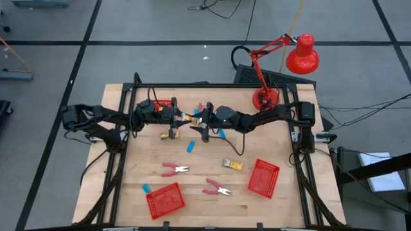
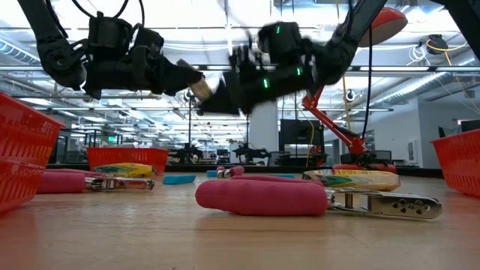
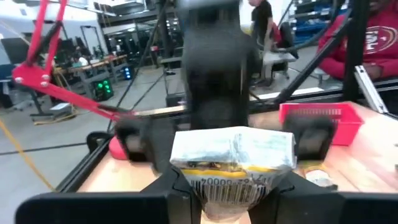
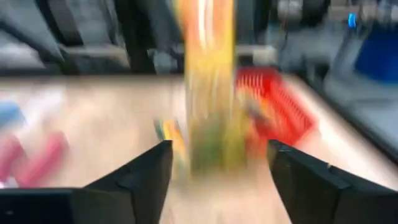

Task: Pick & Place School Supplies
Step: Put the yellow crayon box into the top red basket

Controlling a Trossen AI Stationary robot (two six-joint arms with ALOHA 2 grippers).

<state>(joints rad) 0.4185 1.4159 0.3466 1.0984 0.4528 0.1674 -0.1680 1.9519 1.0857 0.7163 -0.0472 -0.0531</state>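
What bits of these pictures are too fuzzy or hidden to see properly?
- Right wrist view: the yellow packet between the right hand's fingers is smeared by motion blur.
- Left wrist view: the printing on the yellow-and-silver packet in the left hand is unreadable.
- High view: where both hands meet, the dark arms crowd out the detail.

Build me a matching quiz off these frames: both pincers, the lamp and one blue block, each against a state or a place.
Things:
1. left pincer
2. right pincer
3. red metal desk lamp
4. small light-blue block

States or places:
A. opening, a packet's end still between its fingers
B. base at the far right corner of the wooden table
C. shut on a yellow-and-silver foil packet, held above the table
D. lying loose on the wood near the table's middle

Pairs: 1-C, 2-A, 3-B, 4-D
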